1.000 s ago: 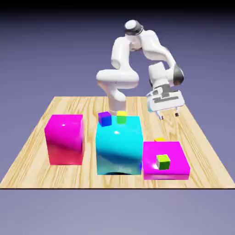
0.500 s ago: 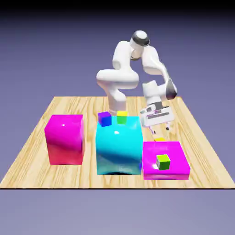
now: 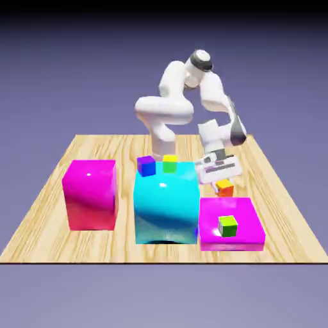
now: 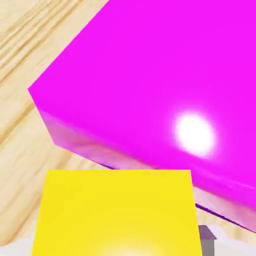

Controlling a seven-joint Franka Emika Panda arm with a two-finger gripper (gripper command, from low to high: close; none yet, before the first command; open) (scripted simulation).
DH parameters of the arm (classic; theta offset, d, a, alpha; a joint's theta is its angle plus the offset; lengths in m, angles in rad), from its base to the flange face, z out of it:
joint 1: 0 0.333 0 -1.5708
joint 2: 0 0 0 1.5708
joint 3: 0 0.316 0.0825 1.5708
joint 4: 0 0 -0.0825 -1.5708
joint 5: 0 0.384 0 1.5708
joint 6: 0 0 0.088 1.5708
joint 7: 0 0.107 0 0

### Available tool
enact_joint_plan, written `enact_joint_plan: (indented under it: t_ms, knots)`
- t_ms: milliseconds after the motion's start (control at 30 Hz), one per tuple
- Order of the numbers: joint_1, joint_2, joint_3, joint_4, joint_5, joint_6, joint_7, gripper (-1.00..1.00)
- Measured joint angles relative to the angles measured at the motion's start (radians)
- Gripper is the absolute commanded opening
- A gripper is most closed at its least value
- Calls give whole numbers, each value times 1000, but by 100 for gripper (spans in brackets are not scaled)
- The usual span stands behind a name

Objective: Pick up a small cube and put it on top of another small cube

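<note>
I have the small orange cube with the yellow face [image 4: 120,215] clamped between my fingers [image 3: 223,186], just beyond the 12 o'clock edge of the flat magenta block [image 3: 246,214] in the exterior view; whether it clears the tabletop [image 3: 266,186] I can't tell. I judge it light, stiff and perhaps a little slick, best gripped squarely on two opposite side faces, leaving its underside free for stacking. Outward from it, the lime-green cube [image 3: 227,227] sits toward 6 o'clock, and the big cyan block [image 3: 166,205] toward 8.
</note>
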Motion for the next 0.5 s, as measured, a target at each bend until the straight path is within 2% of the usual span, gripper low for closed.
enact_joint_plan:
  t_ms: [133, 500]
  knots:
    - [-53, -5, -103, 60, -149, -60, 69, -100]
    - [-205, -109, -501, 51, -626, -203, 241, -100]
